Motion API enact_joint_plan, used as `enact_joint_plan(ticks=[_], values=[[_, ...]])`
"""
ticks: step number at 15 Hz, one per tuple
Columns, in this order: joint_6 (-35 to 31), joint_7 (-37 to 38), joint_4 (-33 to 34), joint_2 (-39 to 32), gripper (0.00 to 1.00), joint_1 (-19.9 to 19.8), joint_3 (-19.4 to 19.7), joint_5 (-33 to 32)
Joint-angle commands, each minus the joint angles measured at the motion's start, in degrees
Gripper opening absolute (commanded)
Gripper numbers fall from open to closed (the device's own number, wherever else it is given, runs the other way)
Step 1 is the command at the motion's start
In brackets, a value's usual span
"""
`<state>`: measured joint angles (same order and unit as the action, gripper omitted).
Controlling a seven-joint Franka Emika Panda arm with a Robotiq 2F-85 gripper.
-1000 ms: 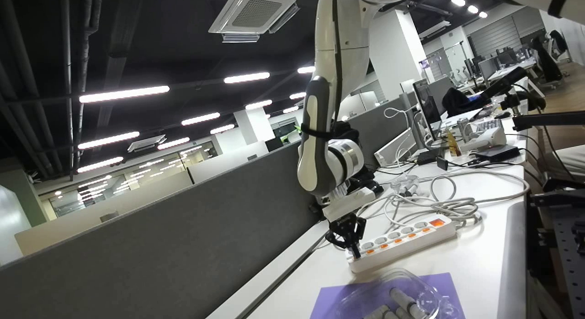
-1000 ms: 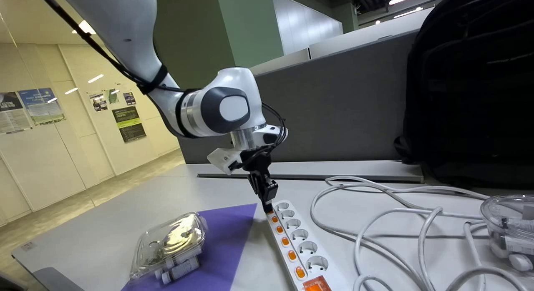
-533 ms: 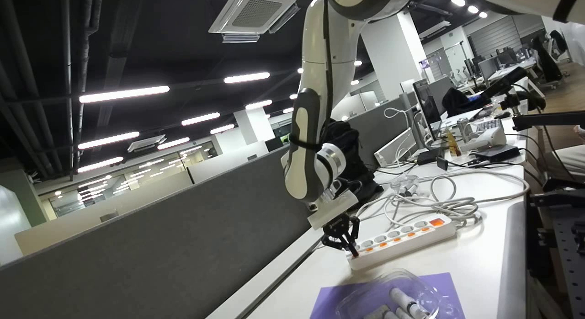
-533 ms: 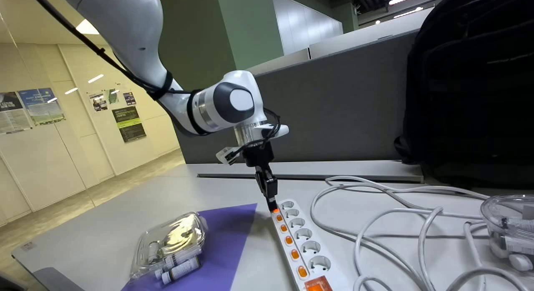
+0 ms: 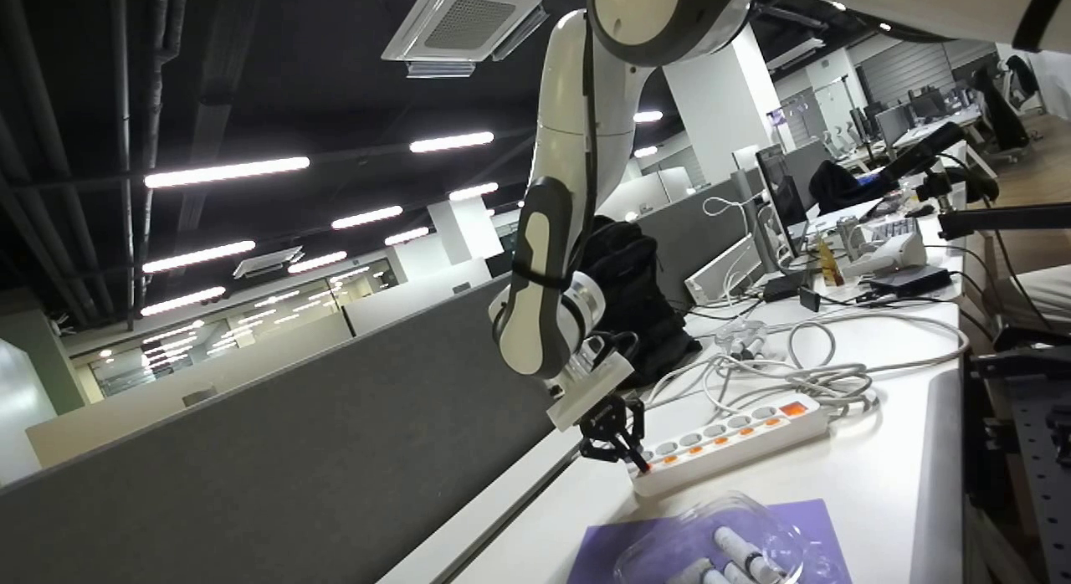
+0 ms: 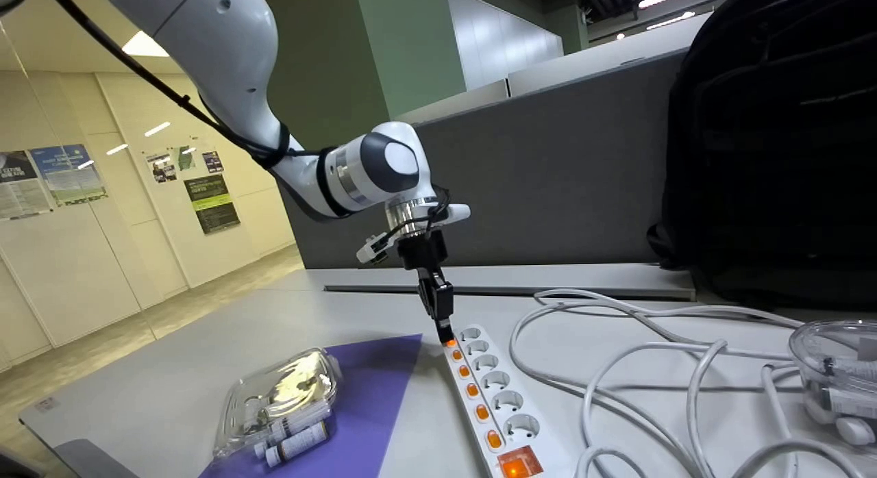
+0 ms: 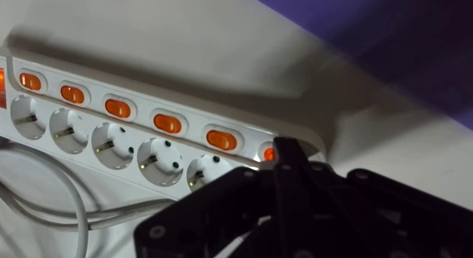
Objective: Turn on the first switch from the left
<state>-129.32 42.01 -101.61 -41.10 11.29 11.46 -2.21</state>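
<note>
Gripper (image 6: 446, 333) and strip (image 5: 736, 456) are both shifted slightly since the earlier frame, toward the far side in an exterior view. Its fingers (image 7: 290, 150) are together, with nothing visible between them, and slant down to the strip's far end. There the tip covers part of the first switch (image 7: 268, 153), at the opposite end from the big switch (image 6: 519, 462). Because tip and strip shift alike, I take them to be touching; the contact itself is hidden.

On progress, the gripper seems to be at the intended switch. What shows of it glows redder and brighter than the other five switches (image 7: 167, 123), so it is likely on, though the tilt of the rocker cannot be made out. A bright spot shows in the big switch too. What is left, I judge, is lifting the tip off and checking that the glow holds.

Farther out, in an exterior view, a purple sheet (image 6: 377, 382) lies left of the strip, near but apart, with a clear box (image 6: 298, 389) on it. White cable (image 7: 82, 232) loops to the right, and a backpack (image 6: 774, 149) stands far right.
</note>
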Motion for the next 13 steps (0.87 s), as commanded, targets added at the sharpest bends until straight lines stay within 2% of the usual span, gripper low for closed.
enact_joint_plan(ticks=[1,6,11,12,13], values=[[-4.2,-1.4,-4.3,3.6,0.27,0.5,-1.6,-2.6],[-10.0,-0.2,-14.0,12.7,0.60,4.0,-1.4,-6.5],[-7.8,0.3,-22.6,23.2,0.93,3.9,-3.5,-6.4],[-7.2,0.8,-24.1,25.2,0.99,3.9,-3.7,-7.1],[-6.3,0.1,-25.7,27.2,1.00,3.2,-4.6,-6.4]])
